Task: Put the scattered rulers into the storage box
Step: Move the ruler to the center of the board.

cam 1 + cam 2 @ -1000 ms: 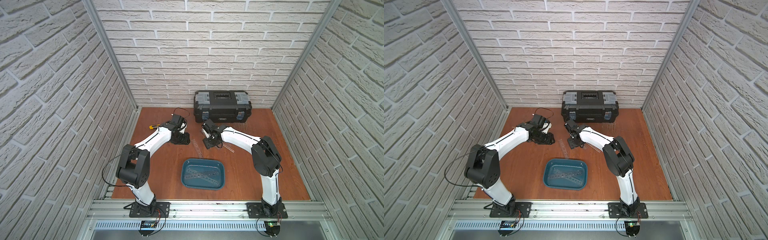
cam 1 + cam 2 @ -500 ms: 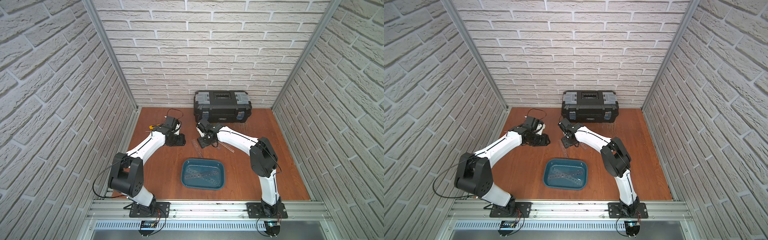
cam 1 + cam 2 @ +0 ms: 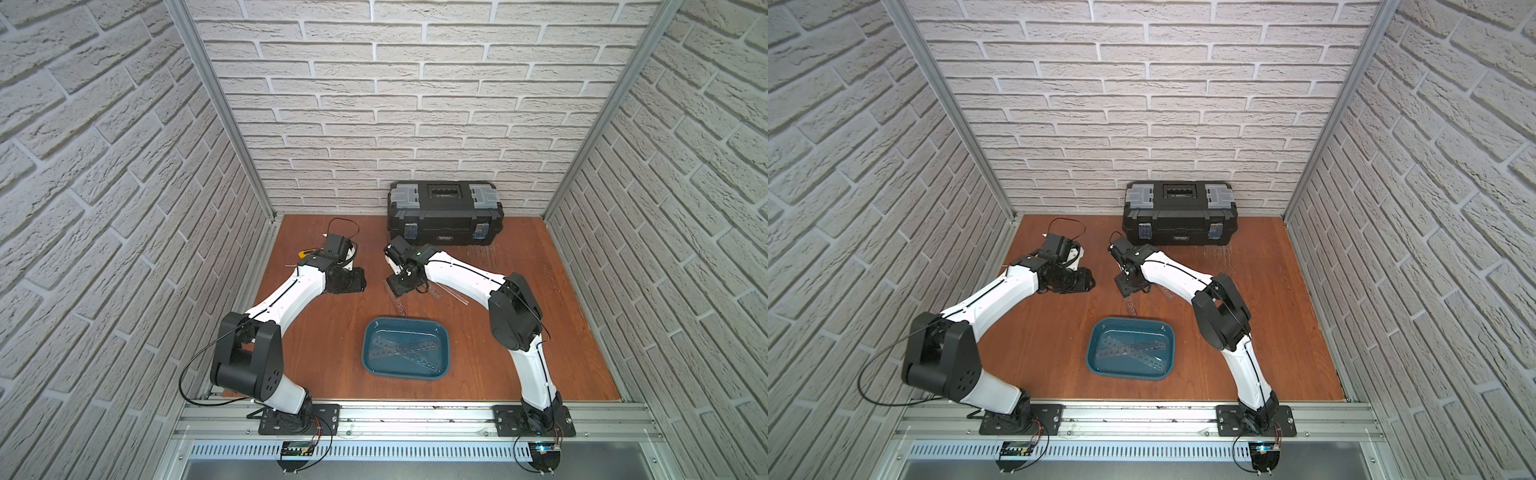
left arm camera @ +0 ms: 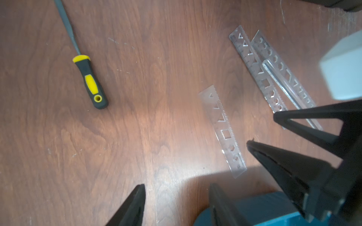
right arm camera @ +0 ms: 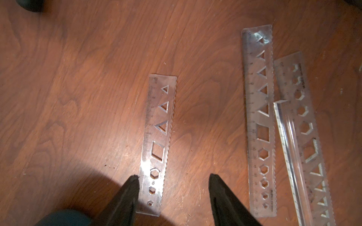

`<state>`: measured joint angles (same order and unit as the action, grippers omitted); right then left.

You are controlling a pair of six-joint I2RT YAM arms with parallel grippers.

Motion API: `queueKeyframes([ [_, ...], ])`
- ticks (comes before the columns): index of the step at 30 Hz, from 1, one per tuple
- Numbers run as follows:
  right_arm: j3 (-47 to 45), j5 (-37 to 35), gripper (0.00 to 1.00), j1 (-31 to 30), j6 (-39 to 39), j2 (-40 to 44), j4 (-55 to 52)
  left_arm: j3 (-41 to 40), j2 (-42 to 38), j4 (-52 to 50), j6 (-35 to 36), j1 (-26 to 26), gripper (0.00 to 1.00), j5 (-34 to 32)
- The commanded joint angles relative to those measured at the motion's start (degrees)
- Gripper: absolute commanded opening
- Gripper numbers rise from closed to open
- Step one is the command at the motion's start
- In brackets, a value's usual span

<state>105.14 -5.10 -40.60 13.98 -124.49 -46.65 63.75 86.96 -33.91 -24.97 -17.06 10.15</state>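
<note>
Top views: storage box (image 3: 365,347) sits near the front, rulers (image 3: 405,348) crossed inside. Right gripper (image 3: 400,287) is low by the floor rulers (image 3: 436,293) behind it.

L wrist view: left gripper (image 4: 177,186) has fingers well apart & holds nothing. A screwdriver (image 4: 90,82) lies well apart.

R wrist view: right gripper (image 5: 174,177) gapes wider than the short ruler (image 5: 158,144) & grips nothing. The ruler's end lies between its fingers.

Top views bright, even, wide-angle edge bending; wrist views dimmer, glare patches, soft blur.
</note>
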Motion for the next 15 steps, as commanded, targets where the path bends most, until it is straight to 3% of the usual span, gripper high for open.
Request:
queueKeyframes([
  [1,2.6,-0.2,0.64,-1.1,1.0,-1.3,-1.8,-1.6,-2.2,1.5,-1.1,0.9,0.57,-1.4],
  [15,9.2,-1.4,0.66,-2.9,4.4,-7.9,-5.3,-3.6,-4.8,2.0,-1.4,1.7,0.58,-1.8],
])
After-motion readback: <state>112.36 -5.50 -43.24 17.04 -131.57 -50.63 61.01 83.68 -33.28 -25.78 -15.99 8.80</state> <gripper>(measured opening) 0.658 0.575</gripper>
